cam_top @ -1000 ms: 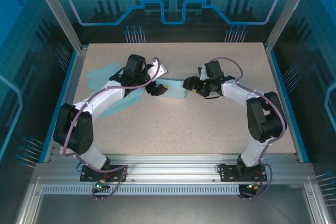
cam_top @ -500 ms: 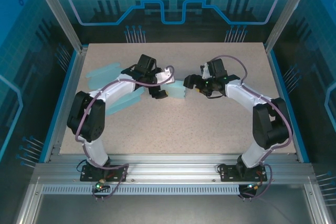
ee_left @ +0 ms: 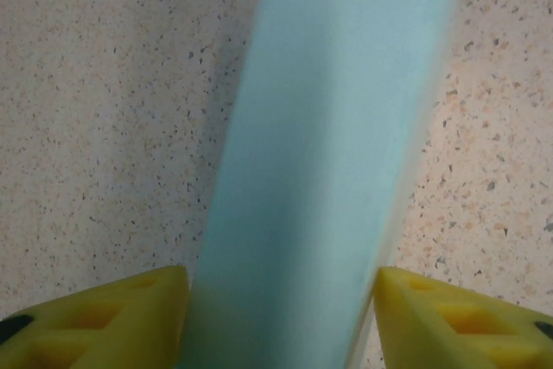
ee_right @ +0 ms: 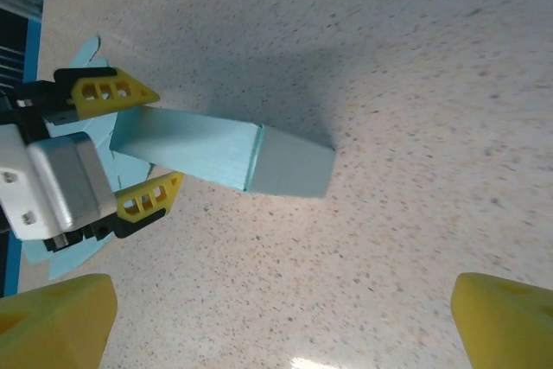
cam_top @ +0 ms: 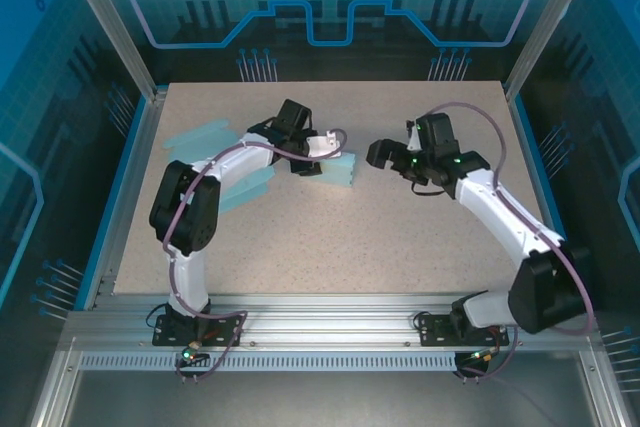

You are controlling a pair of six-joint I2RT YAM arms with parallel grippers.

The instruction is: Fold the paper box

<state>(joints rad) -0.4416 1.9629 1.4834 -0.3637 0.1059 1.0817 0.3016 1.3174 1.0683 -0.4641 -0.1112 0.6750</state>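
The paper box (cam_top: pixel 338 169) is light blue card, partly folded, lying mid-table with separate flat pieces (cam_top: pixel 200 135) spread to the left. In the left wrist view a raised blue strip of the paper box (ee_left: pixel 328 127) runs up between my yellow fingertips (ee_left: pixel 138 321), which are closing in on both its edges. My left gripper (cam_top: pixel 315 162) is closing on that strip. The right wrist view shows the strip (ee_right: pixel 216 157) ending in a greyish folded flap, with the left gripper (ee_right: pixel 151 140) straddling it. My right gripper (cam_top: pixel 392 147) hangs open to the right of the paper, touching nothing.
The speckled beige table (cam_top: pixel 350 237) has blue side rails and a metal frame. Bare tabletop lies under the right gripper (ee_right: pixel 281 300) and along the near half.
My left gripper has come down over the paper and narrowed onto the raised strip. The right gripper has drawn back to the right of the paper and opened wide.
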